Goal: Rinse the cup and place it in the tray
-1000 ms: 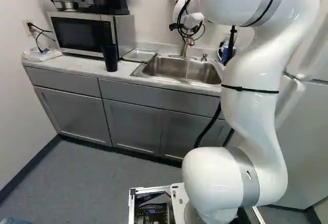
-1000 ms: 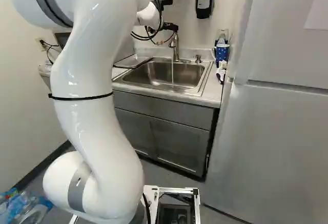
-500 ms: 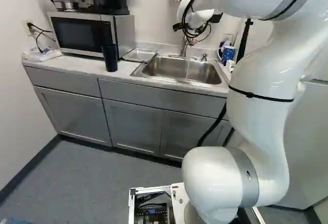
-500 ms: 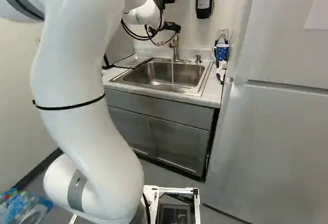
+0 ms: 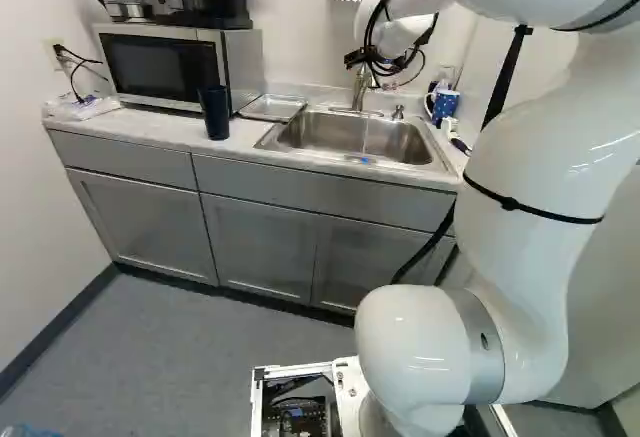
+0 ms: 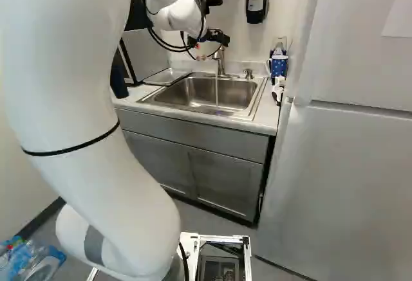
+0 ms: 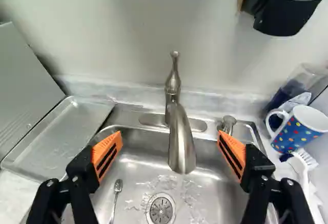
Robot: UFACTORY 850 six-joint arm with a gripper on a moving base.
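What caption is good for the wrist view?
Open hand facing the running faucet above the sink, tray and mug at opposite sides.

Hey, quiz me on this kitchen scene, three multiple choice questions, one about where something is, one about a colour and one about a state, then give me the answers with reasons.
1. Where is the metal tray?
A) Between the microwave and the sink
B) Inside the sink
C) On top of the microwave

2. How is the mug coloured outside?
A) Plain white
B) Plain red
C) Blue with coloured dots

3. How is the gripper?
A) Shut on the mug
B) Open
C) Shut on nothing

Answers:
1: A, the left base view shows it on the counter between them.
2: C, the wrist view shows dots on blue.
3: B, its fingers stand wide apart.
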